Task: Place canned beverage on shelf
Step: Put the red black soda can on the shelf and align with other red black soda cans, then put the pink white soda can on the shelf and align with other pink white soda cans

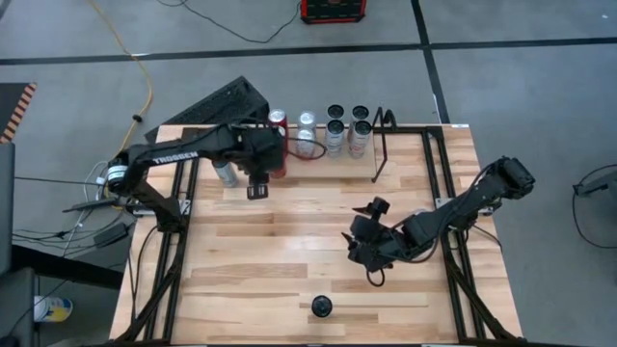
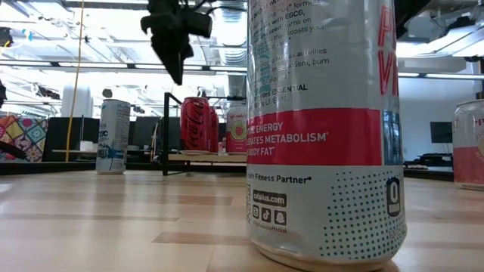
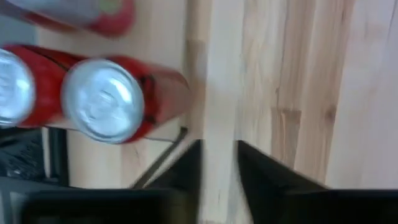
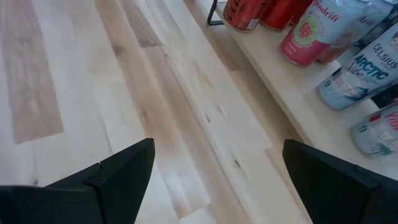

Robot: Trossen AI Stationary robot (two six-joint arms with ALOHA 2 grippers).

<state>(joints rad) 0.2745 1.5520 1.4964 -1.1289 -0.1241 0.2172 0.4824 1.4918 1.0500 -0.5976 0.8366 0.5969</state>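
Observation:
The shelf [image 1: 382,146], a low wooden board on a black frame, stands at the table's far edge. Several cans stand on it in a row: red ones [image 1: 278,120] at its left end, then silver and dark-topped ones [image 1: 347,125]. My left gripper [image 1: 255,186] hangs above the table just left of the red cans [image 3: 102,99], pointing down. It is empty and open by a narrow gap. My right gripper [image 1: 371,253] is wide open and empty over the table's middle right [image 4: 214,168]. A white-and-pink can [image 2: 325,128] stands upright on its base near the front edge [image 1: 321,306].
A silver can [image 1: 224,173] stands on the table left of my left gripper. Long black rail frames [image 1: 436,193] run along both table sides. Part of a pink can [image 2: 470,143] shows at the low view's right edge. Bare wood lies between the grippers and the front can.

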